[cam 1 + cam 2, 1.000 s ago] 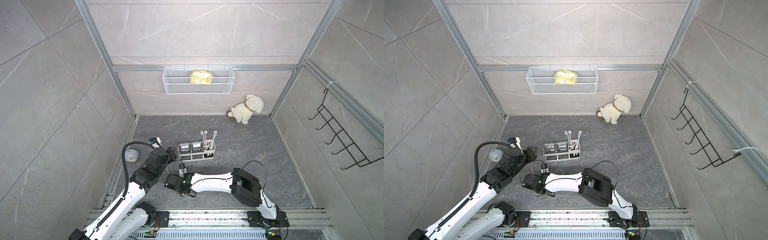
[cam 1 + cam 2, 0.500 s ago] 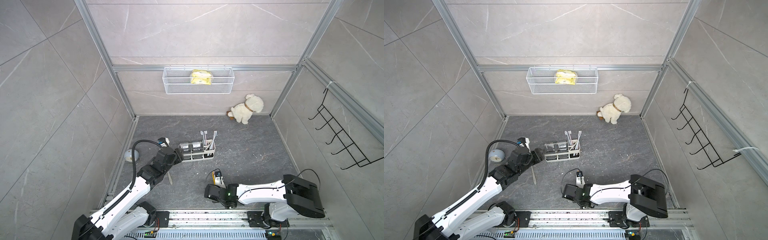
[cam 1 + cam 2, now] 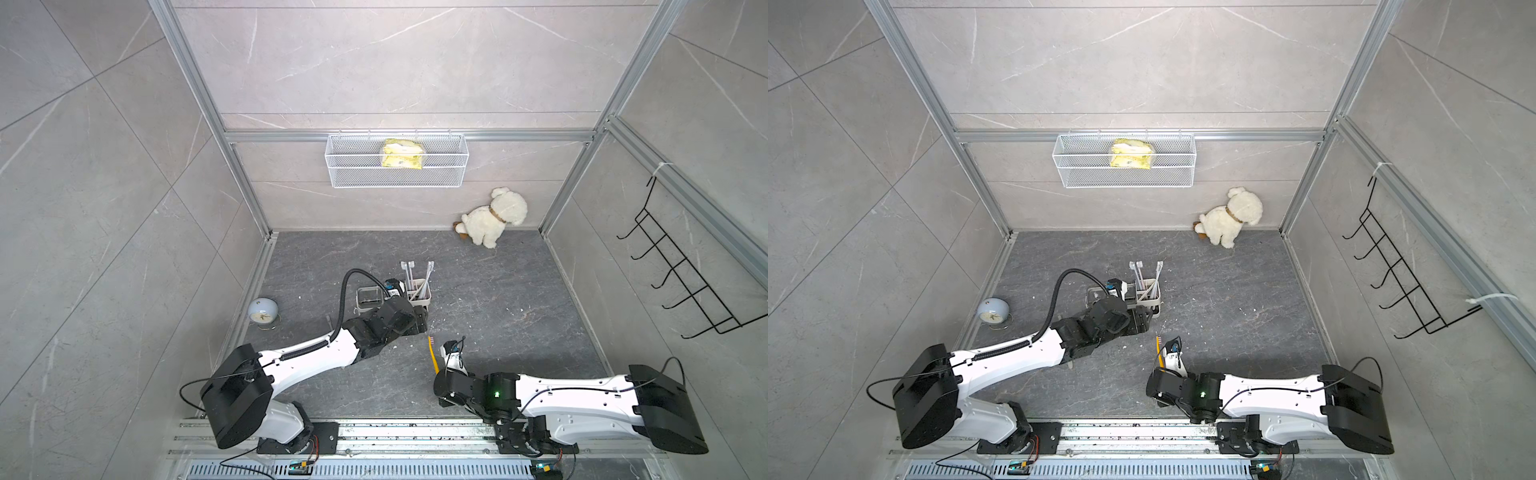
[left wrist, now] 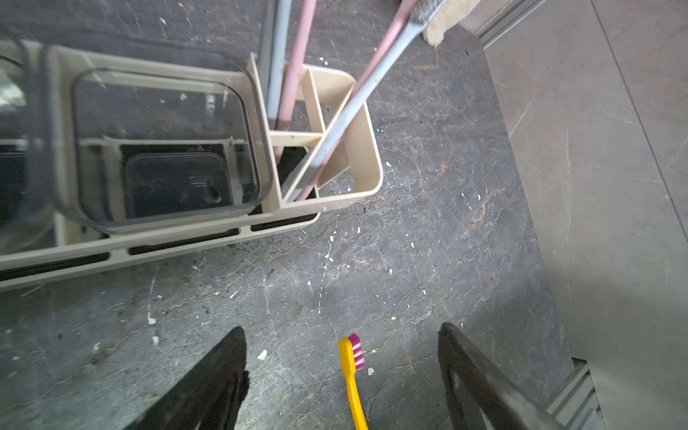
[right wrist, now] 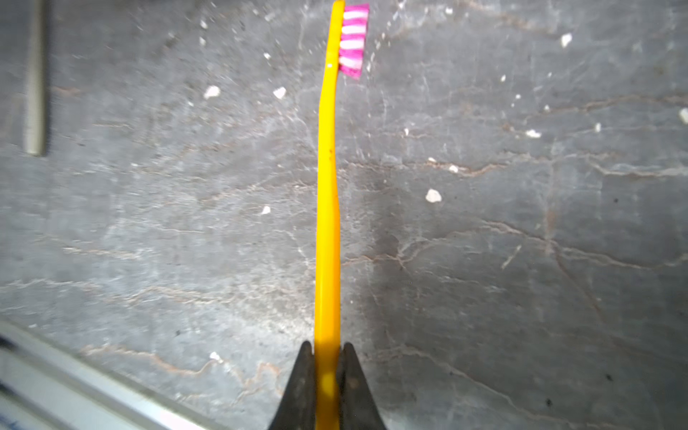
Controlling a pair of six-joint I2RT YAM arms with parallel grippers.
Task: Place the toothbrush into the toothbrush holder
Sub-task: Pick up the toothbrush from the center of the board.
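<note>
Our right gripper (image 5: 327, 350) pinches the toothbrush (image 5: 327, 223), not yet in the toothbrush holder (image 4: 366, 156); our left gripper (image 4: 341, 328) stands wide, empty.

The left arm (image 3: 316, 353) hides much of the toothbrush holder (image 3: 427, 296) in both top views.

**Tiled bay, grey, aluminium-framed**

Walled on three sides in large pale grey veined tiles: back wall (image 3: 395, 62), left wall (image 3: 83, 187), right wall (image 3: 706, 104). Framed at the corners with aluminium posts (image 3: 201, 104); crossed at the back by a horizontal aluminium rail (image 3: 291, 136). Dark grey veined stone floor (image 3: 498, 291), flecked with white chips (image 4: 327, 257).

Fittings:
- white wire mesh basket (image 3: 397, 174) hung from the rail, holding a yellow packet (image 3: 402, 153)
- black wire hook rack (image 3: 685, 262) on the right wall

Loose items:
- white plush dog (image 3: 494, 218) against the back wall, near the right corner
- small pale blue clock (image 3: 262, 311) beside the left wall

Lit evenly, with soft shadows.
</note>
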